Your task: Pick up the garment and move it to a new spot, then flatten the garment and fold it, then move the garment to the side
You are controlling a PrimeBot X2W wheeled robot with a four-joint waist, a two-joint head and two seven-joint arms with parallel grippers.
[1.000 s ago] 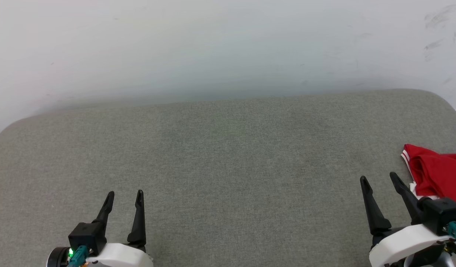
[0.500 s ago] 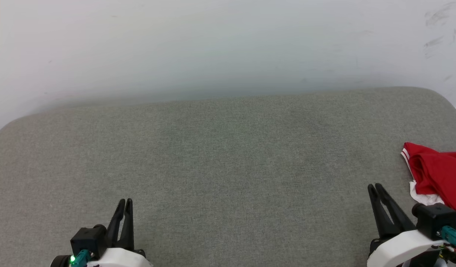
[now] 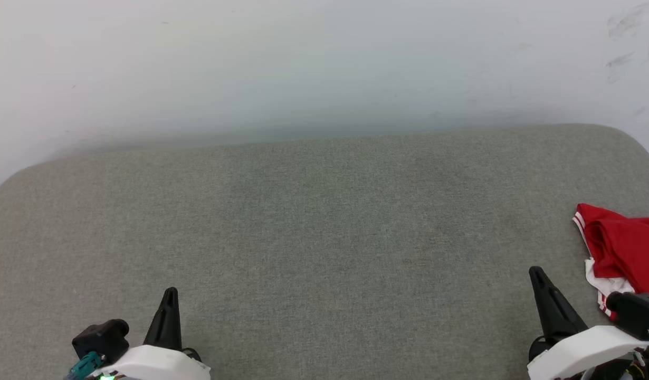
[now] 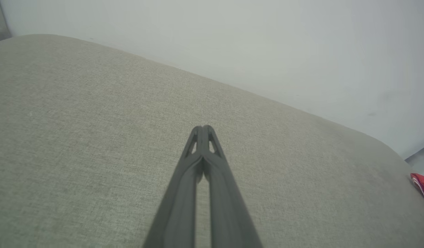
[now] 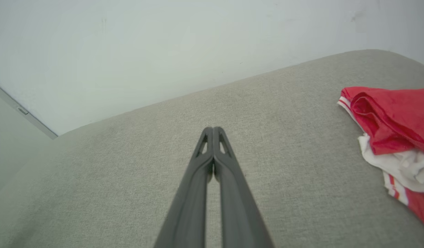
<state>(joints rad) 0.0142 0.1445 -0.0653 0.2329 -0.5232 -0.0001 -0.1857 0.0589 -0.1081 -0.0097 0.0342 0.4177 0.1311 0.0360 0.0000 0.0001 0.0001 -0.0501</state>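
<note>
Garment [image 3: 625, 248]: one (crumpled). Left tool [image 3: 170, 293], right tool [image 3: 535, 273]: two, closed.

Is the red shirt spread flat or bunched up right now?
Bunched up: the red shirt lies crumpled in overlapping folds on the grey cushion, partly cut off by the frame.
</note>
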